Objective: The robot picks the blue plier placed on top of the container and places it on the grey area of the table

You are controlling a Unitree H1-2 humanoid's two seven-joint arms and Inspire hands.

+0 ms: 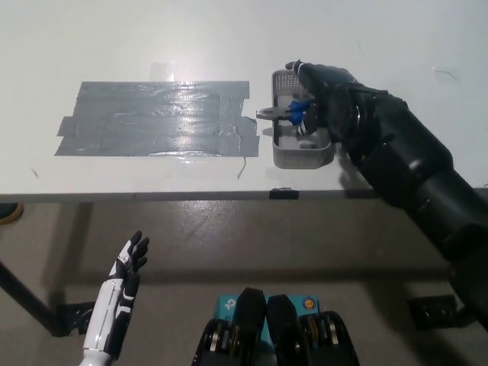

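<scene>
A: Where is the plier [288, 113]?
B: On top of the bin [302, 155]. The black hand [324, 95] curls over its blue handles; I can't tell if it grips.
A: How to do it well?
B: Squeeze both handles, lift straight up. The white hand [130, 257] hangs spread below the table [152, 38].

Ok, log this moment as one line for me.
phase: reaching | right hand over container, at blue plier, grasp unclear | plier on container rim | grey area bare | left hand low, open
</scene>
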